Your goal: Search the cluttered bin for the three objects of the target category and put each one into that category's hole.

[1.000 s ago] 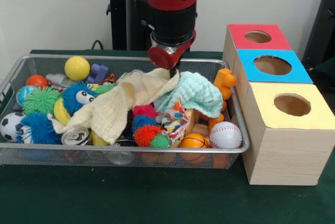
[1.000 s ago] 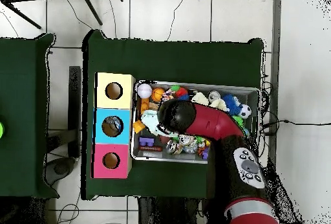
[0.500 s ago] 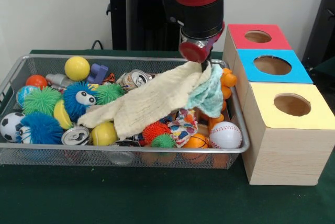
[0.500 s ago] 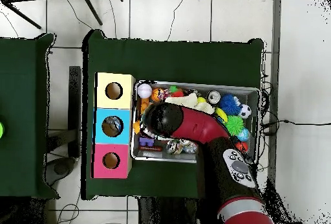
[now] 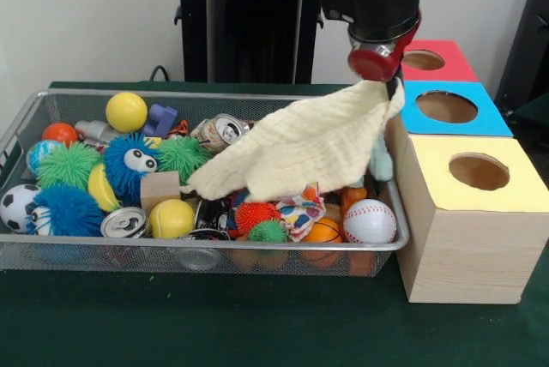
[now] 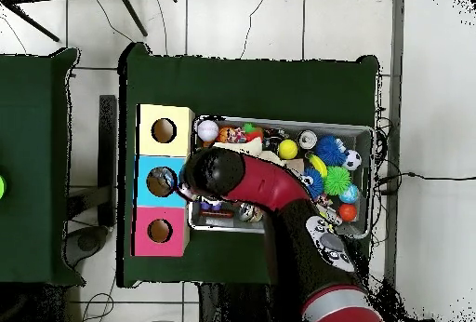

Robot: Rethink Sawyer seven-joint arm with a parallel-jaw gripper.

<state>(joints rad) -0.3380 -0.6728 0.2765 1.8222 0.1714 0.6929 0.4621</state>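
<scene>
My gripper (image 5: 390, 84) is shut on a corner of a cream-yellow cloth (image 5: 309, 148). The cloth hangs lifted over the right end of the wire bin (image 5: 197, 247), and its free end trails down onto the toys. A teal cloth (image 5: 380, 159) dangles under the same corner, against the bin's right wall. The gripper sits just left of the blue box (image 5: 489, 118) with its round hole. In the overhead view the red arm (image 6: 251, 179) hides the gripper and ends beside the blue box (image 6: 147, 181). A patterned cloth (image 5: 296, 213) lies in the bin.
A red box (image 5: 455, 63) stands behind the blue one and a yellow box (image 5: 429, 161) in front. The bin holds a baseball (image 5: 370, 221), a yellow ball (image 5: 126, 111), cans (image 5: 221, 129), a wooden block (image 5: 159, 189) and fuzzy toys (image 5: 129, 159).
The gripper has risen and swung right from the bin's middle towards the blue box, dragging the cream and teal cloths along. Cans, a block and balls are now uncovered.
</scene>
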